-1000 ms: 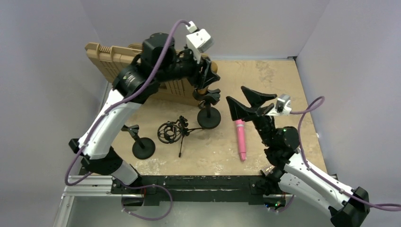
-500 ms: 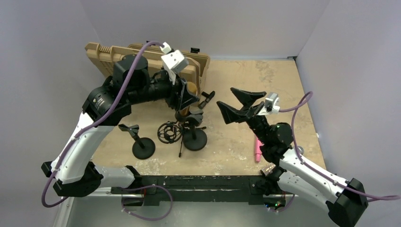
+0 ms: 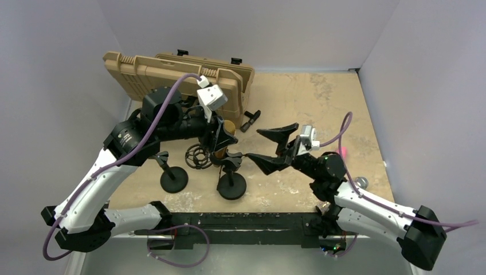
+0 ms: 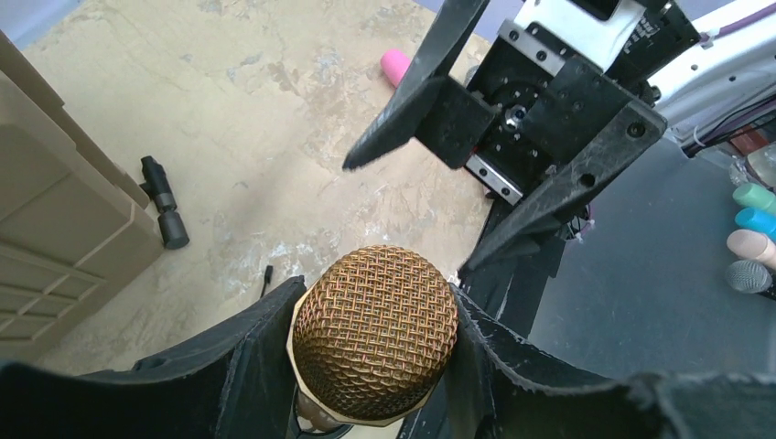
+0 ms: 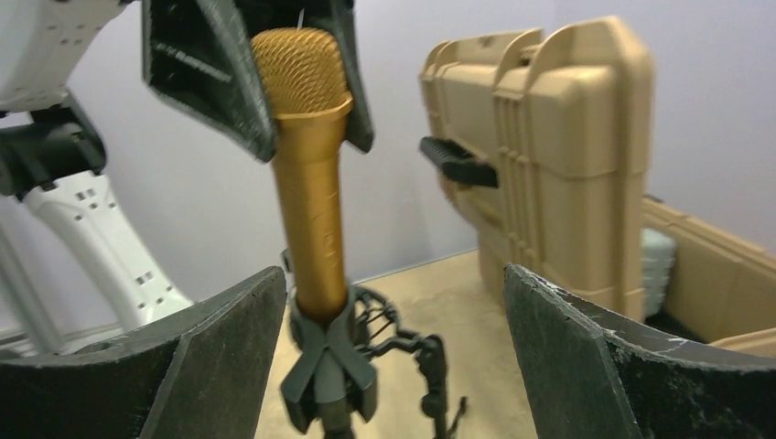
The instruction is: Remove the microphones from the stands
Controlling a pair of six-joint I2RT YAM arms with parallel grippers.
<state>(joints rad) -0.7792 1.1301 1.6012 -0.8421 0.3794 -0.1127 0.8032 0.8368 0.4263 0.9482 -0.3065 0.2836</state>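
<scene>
Your left fingers (image 4: 265, 366) clamp the gold microphone (image 5: 307, 165) by its head, its body seated in the stand clip (image 5: 325, 366) in front of your spread right fingers (image 5: 220, 357). Brace the clip, then lift straight.

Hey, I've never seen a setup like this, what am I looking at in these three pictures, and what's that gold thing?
These are two robot arms bolted to a table's near edge. One picture looks down from above; the other two come from small cameras on each wrist. The gold thing is a microphone standing upright in the clip of a black stand. The left hand is closed around the microphone's mesh head. The right hand is open, pointing at it from the side without touching. Also on the table: a tan case, a second, empty stand, a round wire mount and a pink microphone, mostly hidden.
</scene>
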